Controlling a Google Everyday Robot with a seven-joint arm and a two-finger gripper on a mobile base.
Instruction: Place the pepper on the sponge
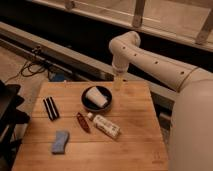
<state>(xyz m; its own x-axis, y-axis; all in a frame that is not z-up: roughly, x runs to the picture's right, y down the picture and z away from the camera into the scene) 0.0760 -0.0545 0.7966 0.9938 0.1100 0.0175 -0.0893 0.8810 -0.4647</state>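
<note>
Whether the gripper (118,84) is open or closed I cannot tell. It hangs at the end of the white jointed arm (150,60), pointing down in the upper centre of the frame. It is over the far edge of the light wooden table (135,145) and has nothing of the task in it. Just to its lower left stands a black round bowl (87,104) with a white crumpled thing (96,96) inside. Below the bowl, near the middle of the table, lies the small slender dark red pepper (82,122), flat on the wood. Its upper end is close to the cap of a white labelled bottle (106,126) lying on its side. The light blue rectangular sponge (60,142) sits apart from the pepper at lower left, bare on top. So the pepper is not yet on the sponge, and the step in hand looks like the reach for it. The next move would need the gripper brought down the frame past the bowl's rim and lowered over the pepper on the side away from the bottle. A black-and-white striped rectangular block (50,108) lies toward the left edge. The sponge is near the table's front left corner, while the wood at right is open.
</note>
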